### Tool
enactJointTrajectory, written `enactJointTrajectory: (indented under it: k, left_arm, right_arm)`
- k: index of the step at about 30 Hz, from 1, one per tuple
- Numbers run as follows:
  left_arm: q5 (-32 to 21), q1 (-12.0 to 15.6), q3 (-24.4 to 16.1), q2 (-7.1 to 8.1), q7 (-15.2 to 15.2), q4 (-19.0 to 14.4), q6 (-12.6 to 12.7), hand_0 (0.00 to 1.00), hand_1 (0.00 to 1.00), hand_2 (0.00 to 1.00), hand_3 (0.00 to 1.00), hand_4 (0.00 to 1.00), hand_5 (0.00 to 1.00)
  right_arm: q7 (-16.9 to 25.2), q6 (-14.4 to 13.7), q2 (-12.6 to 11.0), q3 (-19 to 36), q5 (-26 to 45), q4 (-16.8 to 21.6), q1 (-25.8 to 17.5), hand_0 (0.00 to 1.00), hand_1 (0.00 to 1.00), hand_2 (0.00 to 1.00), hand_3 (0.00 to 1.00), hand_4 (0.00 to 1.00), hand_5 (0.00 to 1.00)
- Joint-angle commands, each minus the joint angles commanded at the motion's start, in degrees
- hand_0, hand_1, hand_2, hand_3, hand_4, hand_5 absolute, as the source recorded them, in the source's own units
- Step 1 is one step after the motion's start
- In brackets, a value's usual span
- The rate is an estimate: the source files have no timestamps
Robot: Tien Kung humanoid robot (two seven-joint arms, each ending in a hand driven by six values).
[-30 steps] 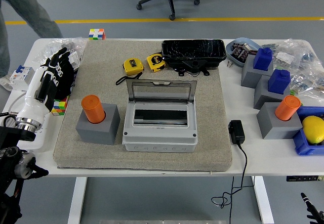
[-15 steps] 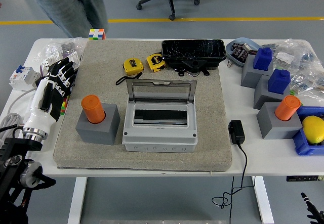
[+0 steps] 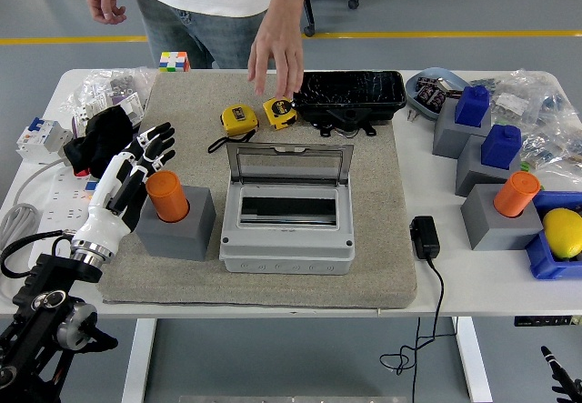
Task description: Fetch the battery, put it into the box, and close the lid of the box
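Observation:
An orange cylinder battery (image 3: 166, 194) stands upright in a grey block (image 3: 179, 228) on the left of the felt mat (image 3: 382, 203). My left hand (image 3: 141, 165) is open with fingers spread, just left of the battery and close to its side. The grey box (image 3: 286, 239) sits at the mat's centre with its clear lid (image 3: 289, 162) standing open at the back. A second orange cylinder (image 3: 516, 193) sits in a grey block at the right. Only a black bit of my right arm (image 3: 562, 377) shows at the bottom right corner, below the table.
A person at the far side reaches a hand (image 3: 275, 57) down over two yellow tape measures (image 3: 238, 118) and a black tray (image 3: 347, 95). Blue-topped grey blocks (image 3: 486, 153), a lemon (image 3: 563, 231) in a blue bin, a black adapter (image 3: 425, 236) and a cord lie right.
My left hand has swung right from the table's left edge onto the mat, up beside the orange battery. The person has walked in behind the table and reached toward the tape measures.

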Motion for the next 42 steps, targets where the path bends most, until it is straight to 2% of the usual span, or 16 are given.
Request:
enactJointTrajectory:
  k: [5, 6, 15, 24, 29, 30, 35, 36, 41, 42]
  left_arm:
    - [0.38, 0.25, 0.33, 0.17, -0.06, -0.01, 0.07, 0.868, 0.864, 0.797, 0.752, 0.998, 0.711]
    - [0.40, 0.34, 0.40, 0.11, -0.07, -0.12, 0.04, 0.831, 0.833, 0.752, 0.718, 0.998, 0.726]
    - [0.87, 1.42, 1.16, 0.01, 0.17, -1.88, 0.06, 0.811, 0.816, 0.741, 0.715, 0.998, 0.745]
    - [0.64, 1.40, 2.02, -0.18, 0.30, -0.73, -0.61, 0.821, 0.823, 0.750, 0.728, 0.998, 0.763]
    - [2.90, 1.35, 2.14, -0.06, 0.52, -1.16, -1.31, 0.821, 0.823, 0.750, 0.728, 0.998, 0.763]
    - [3.32, 1.34, 2.19, -0.02, 0.47, -1.24, -1.25, 0.807, 0.825, 0.748, 0.736, 0.998, 0.555]
    - [5.01, 1.33, 2.21, -0.07, 0.28, -1.28, -0.35, 0.807, 0.825, 0.748, 0.736, 0.998, 0.555]
    - [5.49, 1.33, 2.22, -0.05, 0.25, -1.27, 0.00, 0.775, 0.817, 0.745, 0.734, 0.998, 0.456]
    - [6.53, 1.33, 2.20, -0.01, 0.05, -1.44, 1.29, 0.775, 0.817, 0.745, 0.734, 0.998, 0.456]
    - [6.68, 1.34, 2.19, -0.01, 0.07, -1.46, 1.42, 0.758, 0.803, 0.731, 0.726, 0.998, 0.334]
  right_arm:
    - [0.01, -0.02, -0.04, 0.24, -0.11, 0.03, 0.08, 0.818, 0.813, 0.777, 0.813, 0.998, 0.998]
    - [0.02, -0.01, -0.04, 0.29, -0.11, 0.01, 0.09, 0.818, 0.813, 0.777, 0.812, 0.998, 0.998]
    - [0.03, -0.02, -0.03, 0.53, -0.23, 0.03, 0.13, 0.818, 0.812, 0.777, 0.813, 0.998, 0.998]
    - [0.05, -0.03, -0.04, 0.73, -0.33, 0.07, 0.26, 0.817, 0.812, 0.777, 0.813, 0.998, 0.998]
    - [0.06, 0.00, -0.09, 0.84, -0.31, -0.05, 0.19, 0.817, 0.812, 0.777, 0.813, 0.998, 0.998]
    - [0.06, 0.01, -0.09, 0.83, -0.30, -0.05, 0.17, 0.818, 0.812, 0.777, 0.813, 0.998, 0.998]
    - [0.07, -0.01, -0.04, 0.83, -0.30, -0.01, 0.19, 0.818, 0.812, 0.777, 0.813, 0.998, 0.998]
    - [0.08, -0.01, -0.03, 0.76, -0.27, 0.02, 0.21, 0.818, 0.812, 0.776, 0.813, 0.998, 0.998]
    - [0.08, -0.02, -0.05, 0.66, -0.17, -0.01, 0.21, 0.818, 0.812, 0.776, 0.813, 0.998, 0.998]
    - [0.08, -0.02, -0.08, 0.61, -0.14, -0.01, 0.20, 0.818, 0.811, 0.777, 0.812, 0.998, 0.998]
